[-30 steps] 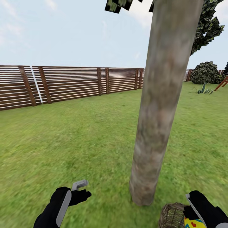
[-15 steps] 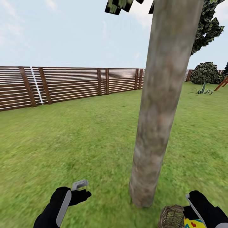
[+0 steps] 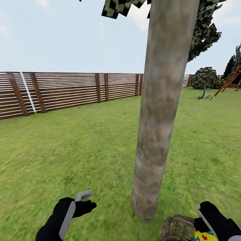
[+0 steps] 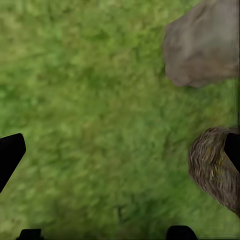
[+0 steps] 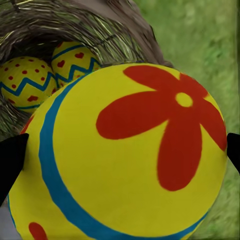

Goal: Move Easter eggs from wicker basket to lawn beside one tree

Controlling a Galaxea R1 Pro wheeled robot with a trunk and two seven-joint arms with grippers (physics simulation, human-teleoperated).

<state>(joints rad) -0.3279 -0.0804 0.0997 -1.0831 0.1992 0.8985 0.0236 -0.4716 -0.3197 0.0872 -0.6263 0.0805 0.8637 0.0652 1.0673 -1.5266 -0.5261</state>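
Note:
In the right wrist view, my right gripper [image 5: 120, 155] is shut on a yellow Easter egg [image 5: 135, 150] with a red flower and a blue stripe, held just above the wicker basket [image 5: 115, 35]. Two more Easter eggs [image 5: 27, 82] [image 5: 75, 62] lie inside the basket. In the head view the held egg [image 3: 203, 236] sits at the bottom right beside the basket [image 3: 177, 229], which stands on the lawn [image 3: 83, 147] close to the foot of the tree [image 3: 150, 160]. My left gripper [image 3: 87, 199] hangs open over grass, left of the trunk. The left wrist view shows the trunk base [image 4: 205, 42] and the basket [image 4: 215, 170].
A brown slat fence [image 3: 67, 90] closes off the garden at the back. A round shrub [image 3: 205, 78] and a reddish wooden frame [image 3: 231, 80] stand far right. Open grass stretches left of and behind the trunk.
The whole head view has shifted left, so the camera has turned right. Both grippers keep their places in the picture, and the right one still holds the egg.

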